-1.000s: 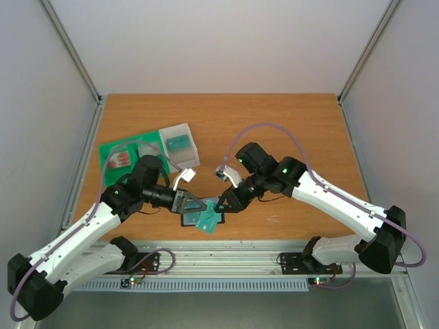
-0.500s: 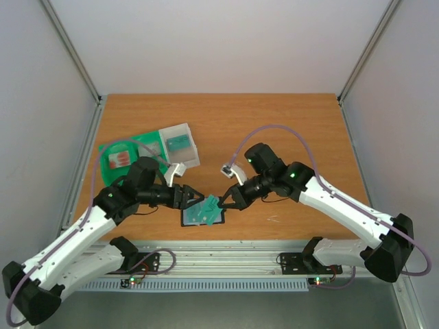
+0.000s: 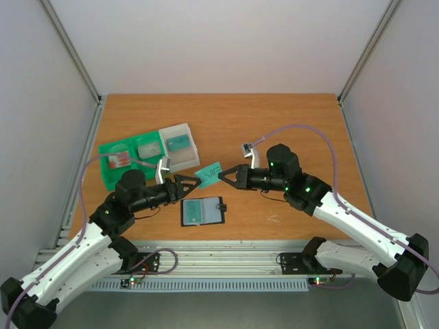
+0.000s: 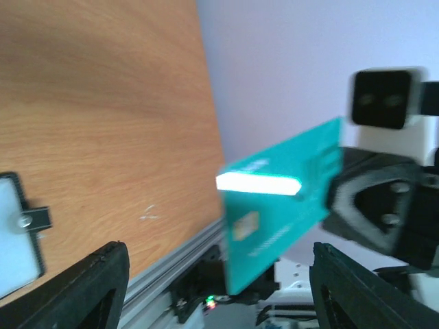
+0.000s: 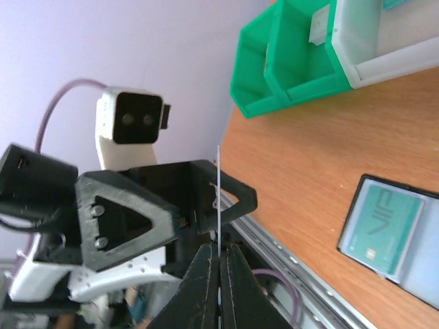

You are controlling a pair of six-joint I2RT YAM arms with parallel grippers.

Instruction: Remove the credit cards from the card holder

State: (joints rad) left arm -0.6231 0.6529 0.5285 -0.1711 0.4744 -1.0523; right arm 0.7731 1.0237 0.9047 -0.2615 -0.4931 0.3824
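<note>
One teal card [image 3: 208, 171], long axis leftward from right hand [image 3: 221, 175]

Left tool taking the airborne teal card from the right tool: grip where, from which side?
Grip the teal card at its free end, opposite the right tool pinching it. Bring the open left tool in from the left arm's side, pads on the flat faces; it's thin, held in mid-air.

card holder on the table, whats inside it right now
One teal card shows in one pocket of the open card holder. Any cards tucked beneath it or inside the other pocket are covered.
</note>
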